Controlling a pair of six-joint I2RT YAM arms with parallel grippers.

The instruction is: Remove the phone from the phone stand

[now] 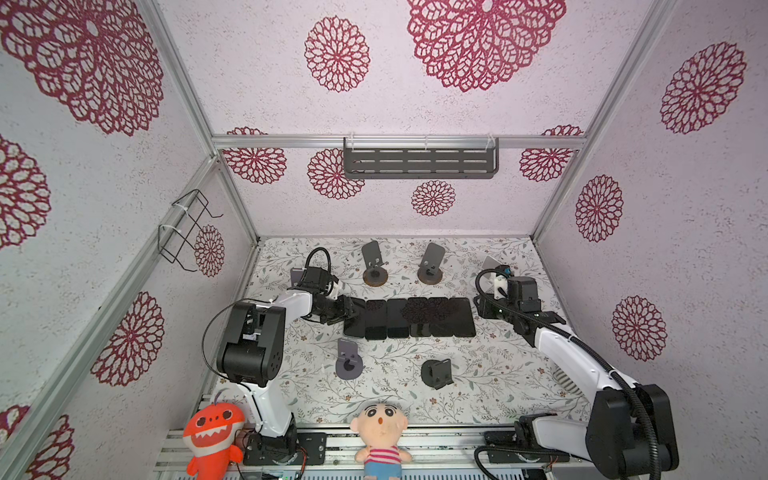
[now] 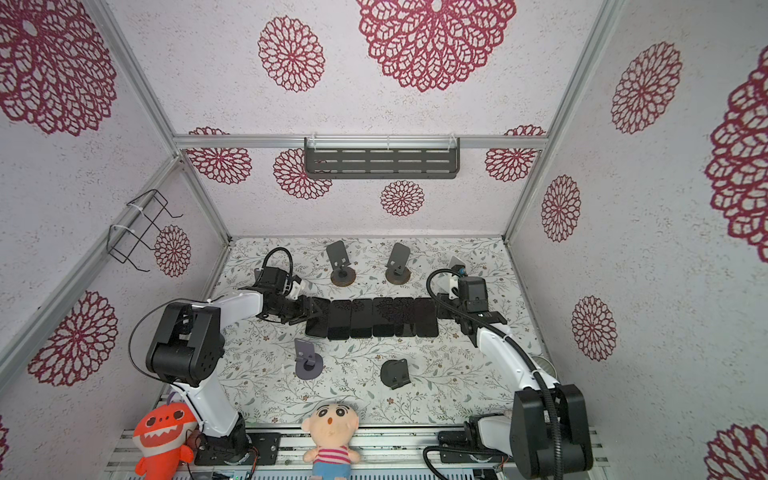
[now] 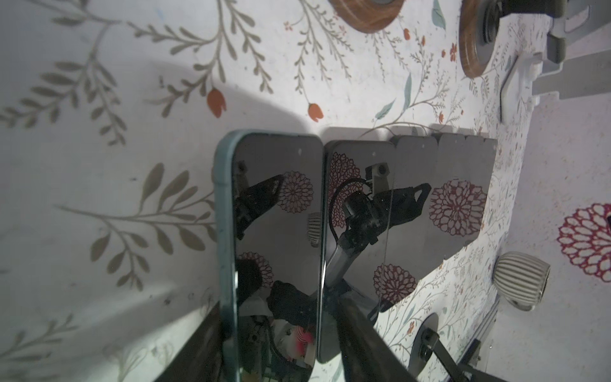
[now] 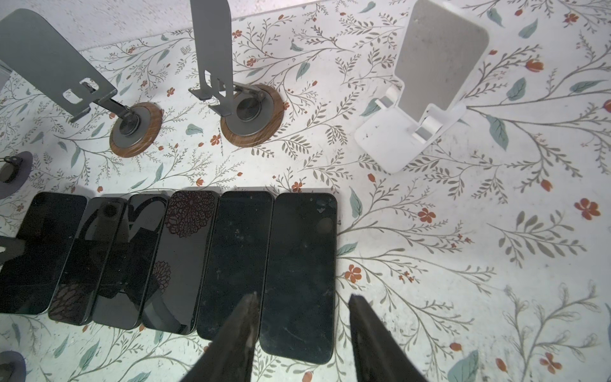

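Several dark phones lie flat, side by side, in a row across the middle of the table (image 1: 478, 399). The leftmost phone (image 1: 355, 318) (image 3: 274, 211) has a teal edge. My left gripper (image 1: 347, 311) (image 3: 279, 304) is open, and this phone's near end lies between its spread fingers (image 3: 360, 334). My right gripper (image 1: 480, 309) (image 4: 302, 299) hovers open over the near end of the rightmost phone (image 4: 299, 271), holding nothing. No phone stand that shows carries a phone: two with wooden bases (image 1: 375, 268) (image 1: 431, 266), a white one (image 4: 426, 99), a grey one (image 1: 348, 361) and a black one (image 1: 436, 374).
An orange shark plush (image 1: 214, 436) and a doll (image 1: 380, 432) sit at the table's front edge. A ribbed white cup (image 3: 519, 284) stands by the right arm. A dark shelf (image 1: 419, 160) hangs on the back wall and a wire rack (image 1: 187, 228) on the left wall.
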